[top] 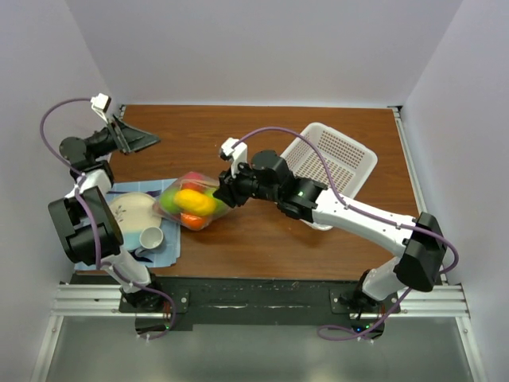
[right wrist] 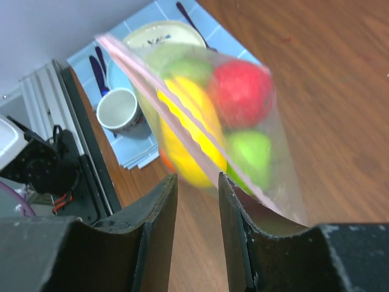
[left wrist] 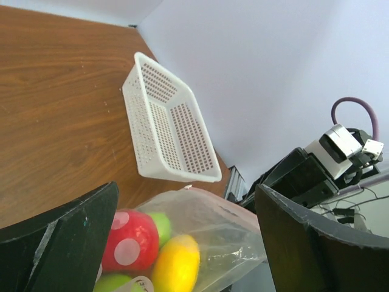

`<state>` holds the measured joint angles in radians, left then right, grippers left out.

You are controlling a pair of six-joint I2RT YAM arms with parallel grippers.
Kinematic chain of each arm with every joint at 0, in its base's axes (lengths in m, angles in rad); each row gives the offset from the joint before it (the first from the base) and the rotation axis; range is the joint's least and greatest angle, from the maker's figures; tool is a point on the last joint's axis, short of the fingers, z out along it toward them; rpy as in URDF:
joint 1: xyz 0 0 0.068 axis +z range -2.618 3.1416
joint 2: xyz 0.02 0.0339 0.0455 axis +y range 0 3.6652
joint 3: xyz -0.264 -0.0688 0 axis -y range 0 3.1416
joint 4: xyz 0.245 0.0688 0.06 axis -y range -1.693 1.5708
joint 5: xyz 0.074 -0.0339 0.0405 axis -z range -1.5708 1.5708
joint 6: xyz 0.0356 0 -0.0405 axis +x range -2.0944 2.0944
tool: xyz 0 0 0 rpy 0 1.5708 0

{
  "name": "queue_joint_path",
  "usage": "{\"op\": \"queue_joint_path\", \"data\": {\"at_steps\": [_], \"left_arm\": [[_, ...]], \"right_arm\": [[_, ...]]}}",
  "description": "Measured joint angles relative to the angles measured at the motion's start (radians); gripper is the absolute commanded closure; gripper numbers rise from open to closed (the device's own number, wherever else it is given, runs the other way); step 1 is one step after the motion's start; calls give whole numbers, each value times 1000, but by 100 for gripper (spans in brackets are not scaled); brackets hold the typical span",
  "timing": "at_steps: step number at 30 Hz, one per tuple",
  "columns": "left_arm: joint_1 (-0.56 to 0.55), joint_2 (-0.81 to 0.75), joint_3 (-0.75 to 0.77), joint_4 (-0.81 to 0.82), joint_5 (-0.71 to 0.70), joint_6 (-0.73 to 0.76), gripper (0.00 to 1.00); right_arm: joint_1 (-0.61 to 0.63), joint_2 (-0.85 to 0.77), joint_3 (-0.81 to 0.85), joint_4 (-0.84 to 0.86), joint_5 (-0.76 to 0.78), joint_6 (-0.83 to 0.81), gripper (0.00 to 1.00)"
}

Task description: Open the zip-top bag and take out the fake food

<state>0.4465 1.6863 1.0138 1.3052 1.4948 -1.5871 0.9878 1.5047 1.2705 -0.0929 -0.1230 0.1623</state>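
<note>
Zip-top bag (top: 193, 203) left of centre on the desk (top: 262, 247), fake food (top: 195, 201) inside it. Right hand (top: 225, 191) at the bag's right edge. Plate (top: 131, 211) just left of the bag, on a mat (top: 169, 253); cup (top: 151, 237) in front of the plate. Basket (top: 334, 159) at the far right. Left hand (top: 139, 139) over the far-left corner, well apart from the bag.

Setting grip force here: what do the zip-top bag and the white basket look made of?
The zip-top bag looks like thin clear plastic film, glossy, creased; the fake food shows through. The basket looks like rigid white plastic, matte, moulded with rows of small holes.
</note>
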Motion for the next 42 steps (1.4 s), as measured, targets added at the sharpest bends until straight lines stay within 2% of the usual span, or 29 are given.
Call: {"op": "queue_joint_path", "data": {"at_steps": [2,4,5,6,8,9,11,13,15,18,21,24,28,38,39,41,42], "left_arm": [[12,-5,28,6,-8,-19,0],[34,-10,40,-23,-37,44,0],[46,-30,48,-172,-74,197,0],[49,-52,93,-401,-147,399,0],[-4,-60,301,-870,-415,779,0],[-56,-68,383,-1015,-534,929,0],[-172,-116,457,-1210,-685,1146,0],[-263,-164,473,-1349,-758,1302,0],[-275,-184,471,-1456,-805,1422,0],[-223,-166,435,-1576,-872,1551,0],[-184,-120,325,-1685,-928,1653,0],[-190,-58,196,-1789,-967,1732,0],[-262,-31,78,-1855,-1031,1795,0],[-472,-31,37,-1844,-1081,1862,1],[-483,-31,27,-1846,-1080,1867,4],[-499,-31,8,-1849,-1080,1875,30],[-504,-31,2,-1852,-1080,1880,49]], "right_arm": [[0,0,14,0,-1,-2,64],[1,0,16,-5,-2,-2,63],[3,0,16,-11,-2,-2,63],[5,0,16,-16,-2,-2,62],[13,-1,16,-23,-2,-5,62],[17,-2,16,-24,-2,-6,62],[22,-11,16,-31,-1,-10,62],[26,-28,16,-39,0,-15,62],[27,-51,15,-44,0,-18,62],[27,-89,13,-44,0,-24,62],[27,-125,1,-39,0,-28,62],[27,-151,-28,-33,0,-31,62],[27,-153,-59,-32,-1,-31,62],[27,-185,-132,-33,-9,-31,64],[27,-191,-140,-33,-11,-30,64],[27,-207,-165,-32,-19,-27,65],[27,-212,-174,-34,-23,-25,66]]}}
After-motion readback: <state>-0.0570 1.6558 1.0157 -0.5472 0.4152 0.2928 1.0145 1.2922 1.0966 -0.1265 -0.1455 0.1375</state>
